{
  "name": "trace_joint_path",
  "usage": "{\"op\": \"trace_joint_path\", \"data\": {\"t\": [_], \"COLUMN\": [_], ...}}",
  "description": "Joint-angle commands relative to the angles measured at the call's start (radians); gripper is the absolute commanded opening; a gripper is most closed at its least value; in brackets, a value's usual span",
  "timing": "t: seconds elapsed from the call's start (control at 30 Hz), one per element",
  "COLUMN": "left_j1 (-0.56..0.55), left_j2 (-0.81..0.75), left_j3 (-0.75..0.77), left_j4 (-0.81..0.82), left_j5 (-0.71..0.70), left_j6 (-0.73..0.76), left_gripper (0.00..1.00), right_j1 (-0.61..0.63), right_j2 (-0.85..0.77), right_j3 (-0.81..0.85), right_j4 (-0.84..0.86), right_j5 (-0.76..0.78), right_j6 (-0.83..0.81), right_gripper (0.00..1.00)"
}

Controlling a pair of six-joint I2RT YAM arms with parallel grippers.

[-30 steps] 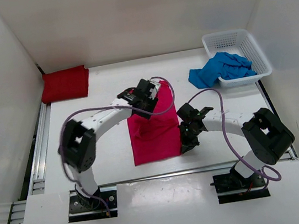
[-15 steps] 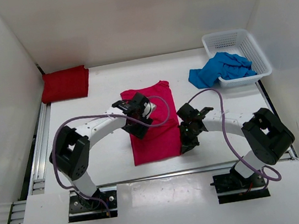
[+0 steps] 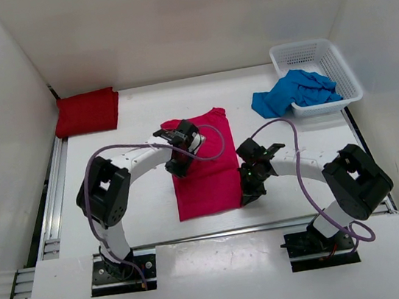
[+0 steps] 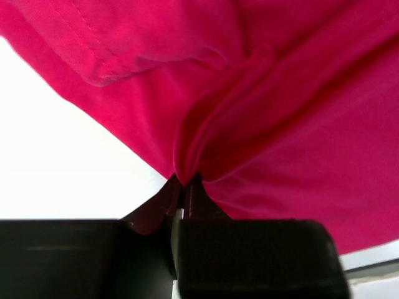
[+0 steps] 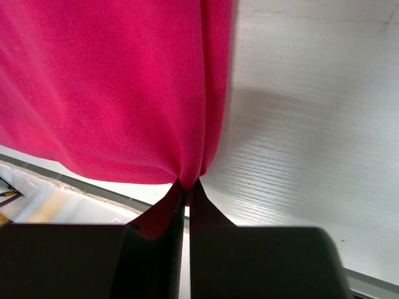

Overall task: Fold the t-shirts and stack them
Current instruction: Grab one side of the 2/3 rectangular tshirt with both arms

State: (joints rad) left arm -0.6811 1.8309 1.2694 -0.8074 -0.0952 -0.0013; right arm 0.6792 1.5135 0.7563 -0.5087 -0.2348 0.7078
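The pink-magenta t-shirt [image 3: 206, 167] lies as a long folded strip in the middle of the table. My left gripper [image 3: 175, 169] is shut on a pinched fold at the strip's left edge, which fills the left wrist view [image 4: 262, 112]. My right gripper [image 3: 246, 196] is shut on the shirt's near right corner [image 5: 112, 93]. The dark red t-shirt [image 3: 87, 112] sits folded at the far left. The blue t-shirt [image 3: 294, 93] hangs crumpled out of the basket.
A white mesh basket [image 3: 314, 51] stands at the far right against the wall. White walls enclose the table on three sides. A metal rail [image 3: 50, 208] runs along the left edge.
My left gripper moved from the shirt's far end toward me along the left edge and closed on the fabric. The right gripper stayed put, still holding its corner.
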Motion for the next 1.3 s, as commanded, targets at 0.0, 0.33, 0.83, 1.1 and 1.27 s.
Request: {"op": "trace_joint_path", "data": {"t": [0.0,0.33,0.83,1.1,1.27], "left_j1": [0.044,0.164,0.313,0.27,0.219], "left_j2": [0.005,0.08,-0.142,-0.193,-0.202], "left_j3": [0.059,0.139,0.101,-0.094,-0.224], "left_j4": [0.017,-0.055,-0.107,-0.157,-0.118], "left_j5": [0.0,0.048,0.233,0.368,0.391], "left_j6": [0.001,0.001,0.001,0.001,0.001], "left_gripper": [0.1,0.42,0.79,0.81,0.79], "right_j1": [0.005,0.005,-0.05,-0.11,-0.11], "right_j2": [-0.006,-0.006,-0.126,0.075,0.347], "right_j3": [-0.005,-0.005,0.096,0.434,0.641], "right_j4": [0.007,0.007,-0.114,-0.145,-0.166], "right_j5": [-0.008,-0.008,0.098,0.124,0.117], "right_j6": [0.005,0.005,-0.076,-0.2,-0.274], "right_gripper": [0.0,0.0,0.36,0.33,0.32]}}
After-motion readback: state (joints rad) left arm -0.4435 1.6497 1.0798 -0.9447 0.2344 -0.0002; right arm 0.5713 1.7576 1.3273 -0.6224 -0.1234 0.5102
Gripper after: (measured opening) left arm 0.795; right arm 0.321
